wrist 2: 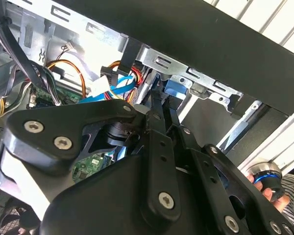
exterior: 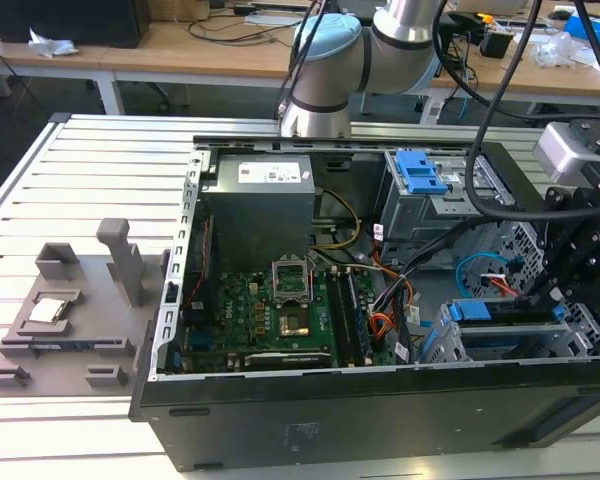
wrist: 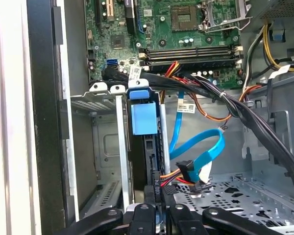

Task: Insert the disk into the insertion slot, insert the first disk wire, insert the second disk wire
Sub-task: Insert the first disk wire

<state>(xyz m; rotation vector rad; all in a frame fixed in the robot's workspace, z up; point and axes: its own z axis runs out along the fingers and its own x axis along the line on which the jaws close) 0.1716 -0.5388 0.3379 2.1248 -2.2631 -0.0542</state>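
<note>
While the disk [wrist: 143,120] is gripped: fingers [wrist 2: 156,117] of the gripper [wrist: 157,192] are nearly together, seemingly pinching its near edge.
Disk place: on edge inside the insertion slot [exterior: 460,345], at 4 o'clock of the case [exterior: 310,430] in the exterior view.
Reason for hold: probably to steer it straight along the rails.
Wires: blue wire [wrist: 206,149] loose beside the slot, apparently not yet plugged in.

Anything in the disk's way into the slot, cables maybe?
Nothing visible. The disk in its bright blue plastic carrier already sits between the rails of the silver sheet-metal drive cage, with the gripper at its end. The blue flat cable lies beside the cage, not across it.
</note>
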